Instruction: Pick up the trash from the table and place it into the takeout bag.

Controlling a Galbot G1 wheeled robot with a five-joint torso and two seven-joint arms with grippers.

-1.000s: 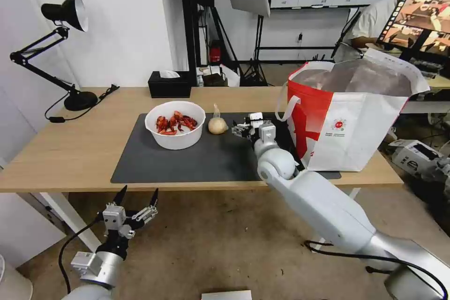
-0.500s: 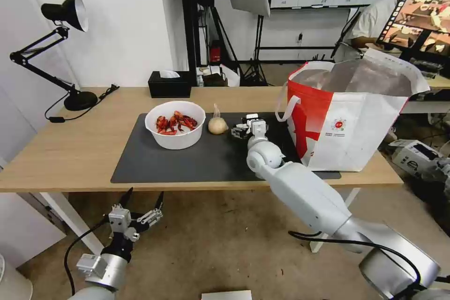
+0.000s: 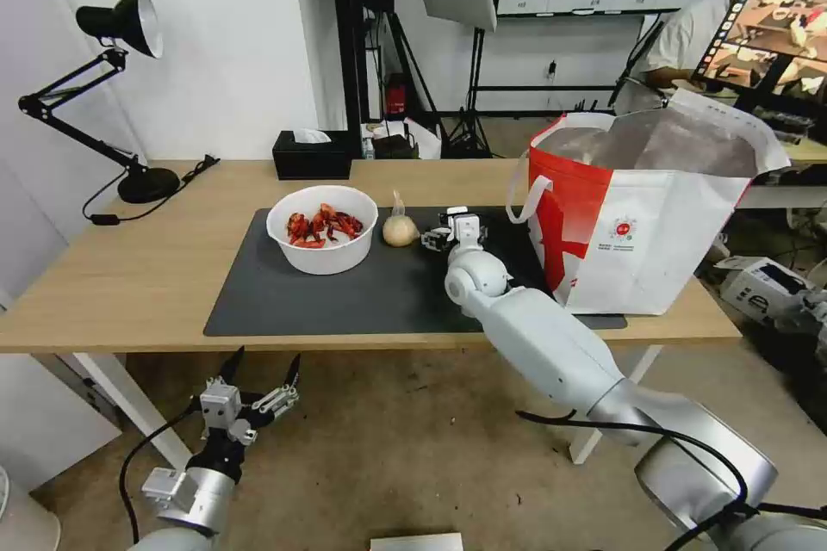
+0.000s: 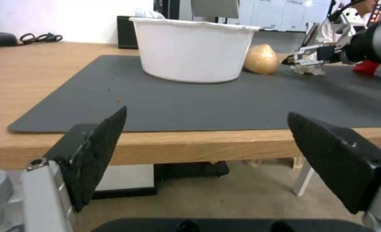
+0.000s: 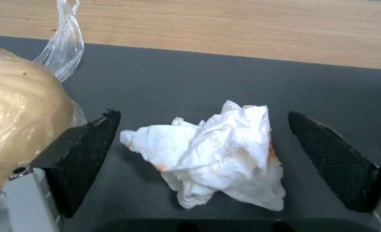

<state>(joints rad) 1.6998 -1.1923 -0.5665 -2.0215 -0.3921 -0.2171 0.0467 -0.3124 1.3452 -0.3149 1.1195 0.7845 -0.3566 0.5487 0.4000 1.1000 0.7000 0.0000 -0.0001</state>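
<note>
Down by the table's near edge the left hand [image 3: 258, 368] is held slightly above tabletop height, its fingers spread wide and holding nothing, much as it did a moment ago. The right hand [image 5: 201, 145] has slid left across the dark mat [image 3: 345, 293] over the last second, and its wide-open fingers now stand on either side of the crumpled tissue [image 5: 216, 151], just beside the bagged lump [image 3: 400, 229]. I judge a grasp is about due, with the bowl [image 3: 322, 228] still waiting and the takeout bag [image 3: 642, 224] open beyond to the right.
</note>
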